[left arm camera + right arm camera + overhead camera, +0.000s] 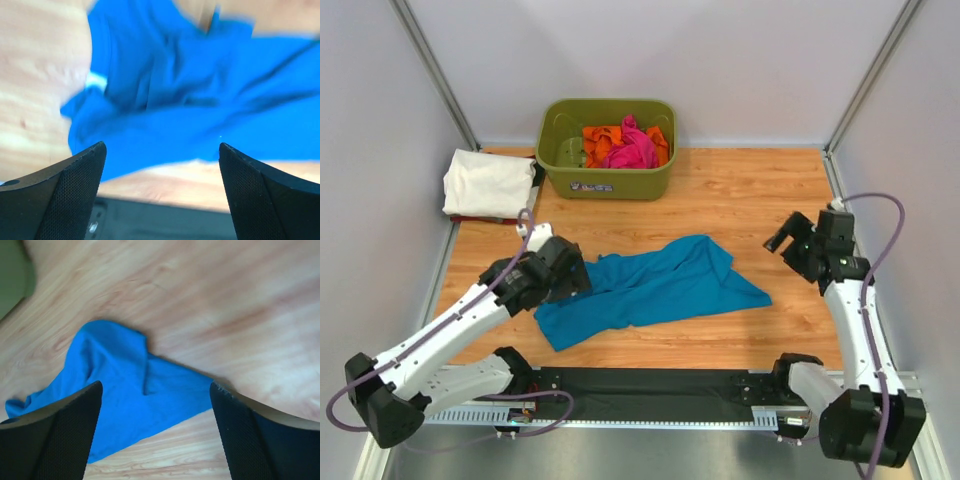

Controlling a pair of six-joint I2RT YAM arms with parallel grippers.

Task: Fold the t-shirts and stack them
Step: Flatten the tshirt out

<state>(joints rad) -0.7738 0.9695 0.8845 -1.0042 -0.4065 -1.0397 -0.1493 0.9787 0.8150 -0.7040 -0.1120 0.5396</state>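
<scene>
Top external view showed the teal-blue t-shirt lying rumpled and slantwise in the middle of the counter, not yet folded. The white t-shirt sat folded at the far left, and the pink t-shirt and orange t-shirt were heaped in the olive-green tub.

Both pincers were spread wide and gripped nothing. The left pincer hung over the shirt's left end, and the right pincer stood clear of its right corner.

The chief risk, as I judged it, was a bad pick. The cloth was bunched and overlapped at the left, so closing there could catch two layers at once and lock in a twist, giving a crooked fold. The left wrist picture was blurred, which made a hem hard to single out. The shirt's near-left corner also lay close to the counter's dark front strip, so a pull toward the arms could drag it over the edge.
</scene>
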